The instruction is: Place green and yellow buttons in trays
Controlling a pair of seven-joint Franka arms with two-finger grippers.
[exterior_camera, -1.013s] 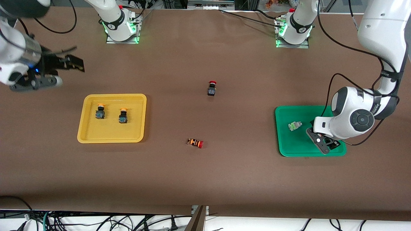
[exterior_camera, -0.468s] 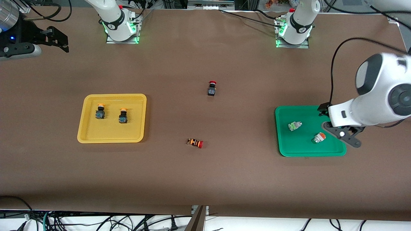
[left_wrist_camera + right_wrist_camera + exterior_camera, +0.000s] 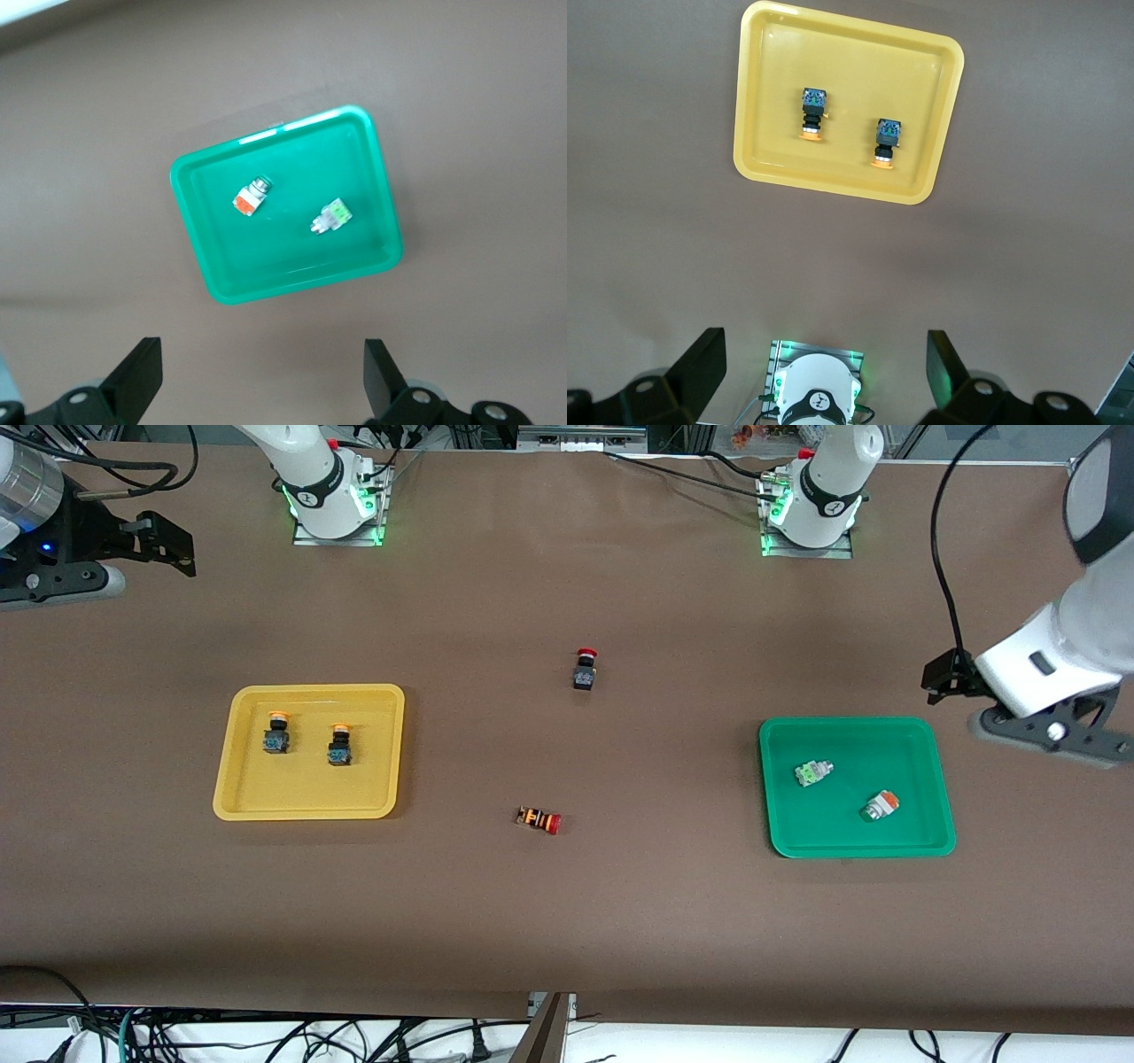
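Left gripper [image 3: 257,381] risen off green tray [image 3: 921,841], fingers apart, orange-marked button [image 3: 880,805] lying inside

**Q:** Describe your arm housings.

**A:** My links are glossy white shells with dark grey joint caps. Each base wears a black band and glows green at its mounting plate.

**Q:** And the end fittings?

**A:** My left gripper [image 3: 257,381] and right gripper [image 3: 824,376] each have matte black fingers with silver screws. Black cables trail along my arms; a blue indicator lights my right wrist.
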